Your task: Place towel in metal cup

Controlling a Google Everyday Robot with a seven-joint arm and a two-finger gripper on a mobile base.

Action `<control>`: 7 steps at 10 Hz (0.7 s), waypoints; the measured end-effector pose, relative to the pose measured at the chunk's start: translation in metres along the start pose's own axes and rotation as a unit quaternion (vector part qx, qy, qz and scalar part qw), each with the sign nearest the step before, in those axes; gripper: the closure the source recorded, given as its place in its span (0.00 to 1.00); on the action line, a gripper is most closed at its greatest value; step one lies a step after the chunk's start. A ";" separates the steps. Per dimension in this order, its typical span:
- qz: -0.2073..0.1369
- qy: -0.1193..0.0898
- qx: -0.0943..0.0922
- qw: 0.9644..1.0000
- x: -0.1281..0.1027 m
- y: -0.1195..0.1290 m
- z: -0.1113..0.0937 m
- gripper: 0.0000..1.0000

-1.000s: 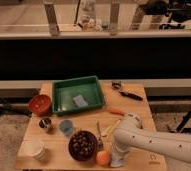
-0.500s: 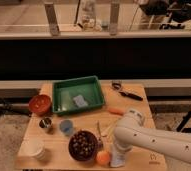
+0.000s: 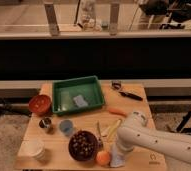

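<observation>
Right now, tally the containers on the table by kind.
Cups: 3 (metal cup, blue cup, white cup)
Bowls: 2 (red bowl, dark bowl)
Trays: 1 (green tray)
Total: 6
End effector low at the table's front edge, beside the orange.

One view only — a camera set high on the near side of the table (image 3: 139,107), looking forward and steeply down across it. It stands at middle range: the whole tabletop fills the lower half, far edge to near edge, with a dark wall (image 3: 89,57) and a rail (image 3: 89,34) beyond. The arm (image 3: 159,142) enters from the lower right corner of the view — its gripper (image 3: 117,159) sits low at the tabletop's near edge, right of centre.
</observation>
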 end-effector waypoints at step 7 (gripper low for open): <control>0.006 -0.006 -0.003 1.000 0.003 0.003 0.005 0.20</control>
